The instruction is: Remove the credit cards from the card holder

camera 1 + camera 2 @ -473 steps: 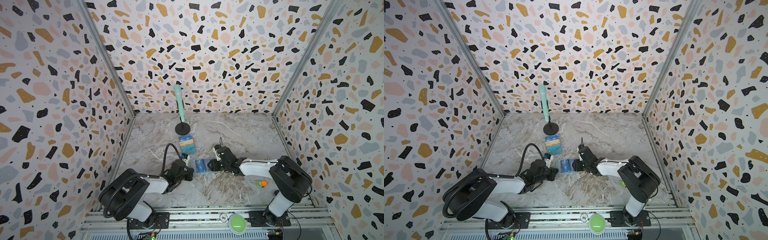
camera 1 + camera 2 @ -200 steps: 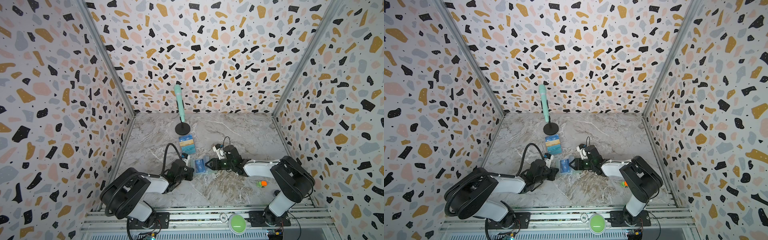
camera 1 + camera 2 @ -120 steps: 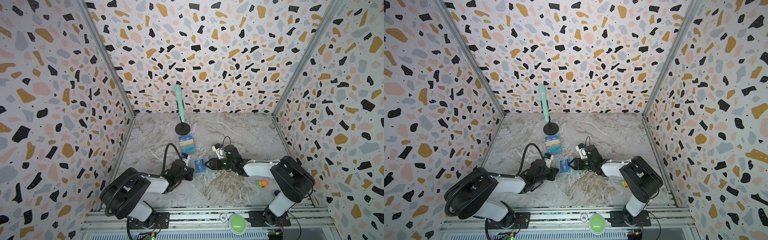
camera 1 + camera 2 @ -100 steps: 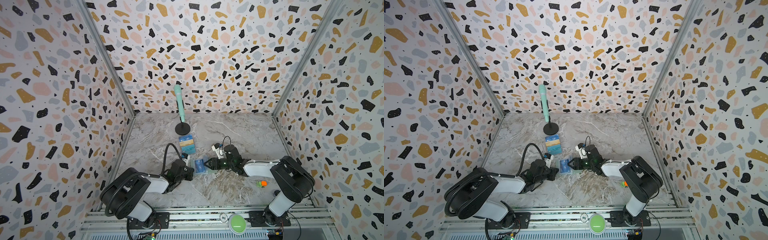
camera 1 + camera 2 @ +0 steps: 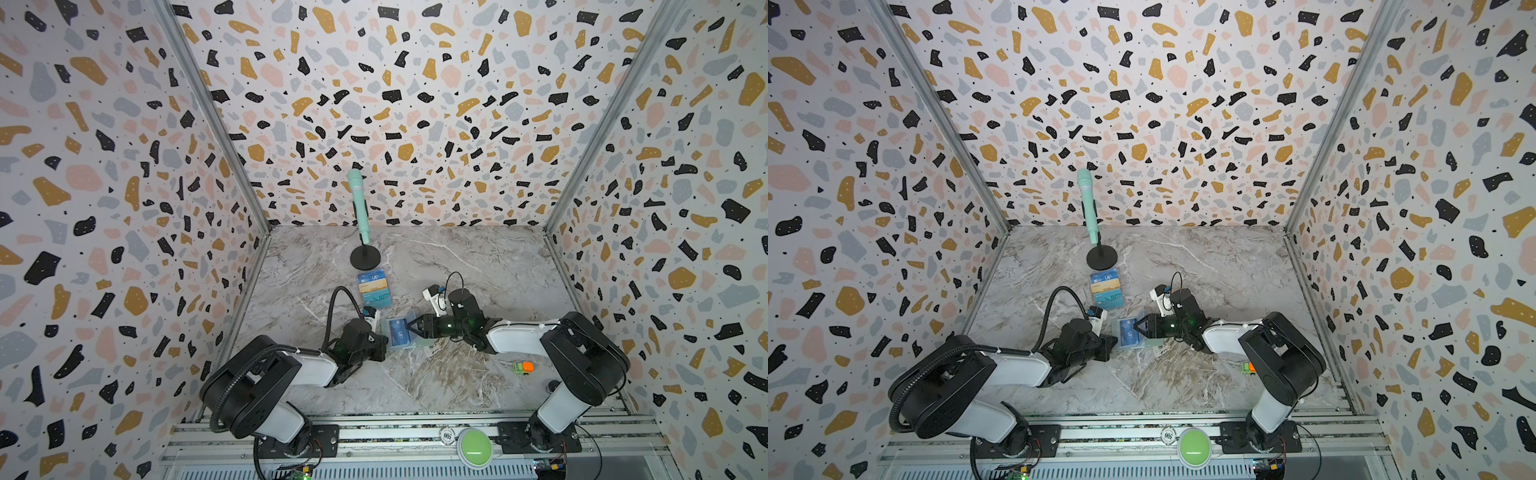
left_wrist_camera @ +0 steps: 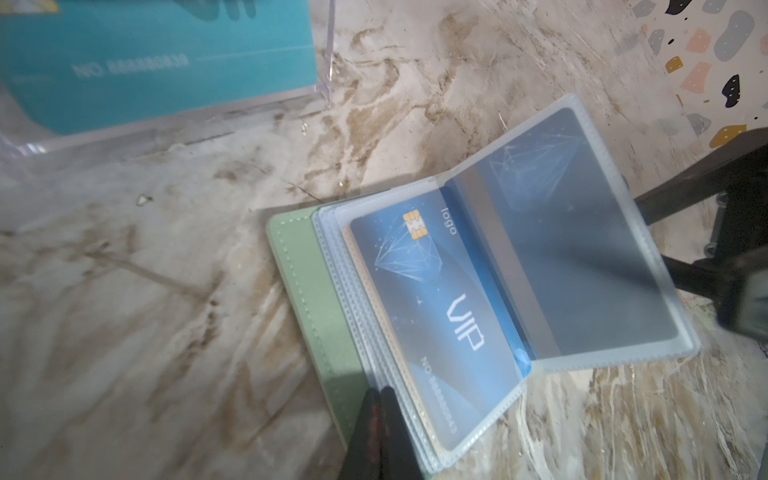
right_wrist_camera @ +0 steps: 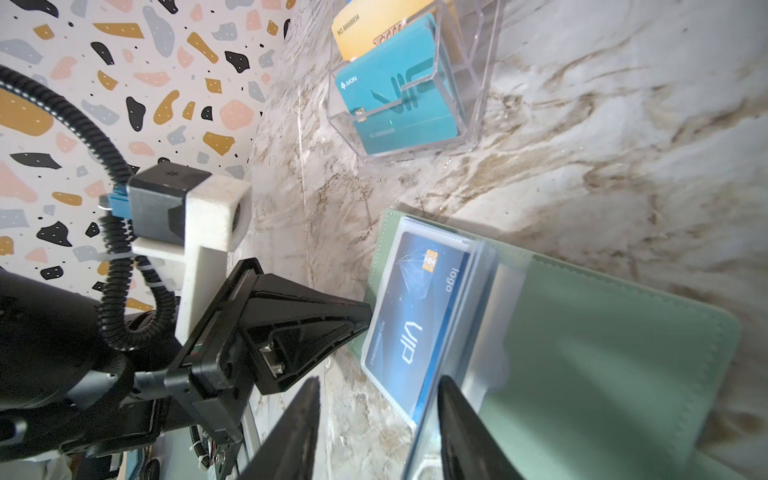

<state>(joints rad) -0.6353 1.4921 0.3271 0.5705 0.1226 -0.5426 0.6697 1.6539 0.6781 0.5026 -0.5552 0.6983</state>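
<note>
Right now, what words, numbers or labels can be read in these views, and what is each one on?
"VIP", "logo": dark blue plastic card in the mint-green booklet card holder.
"NO 8888…": same card, remaining digits blurred.
"AION", "VIP": teal card in the clear tiered stand; its number is blurred.
"NO.88888834": golden yellow card behind it.
"500": round token on the front rail.
</note>
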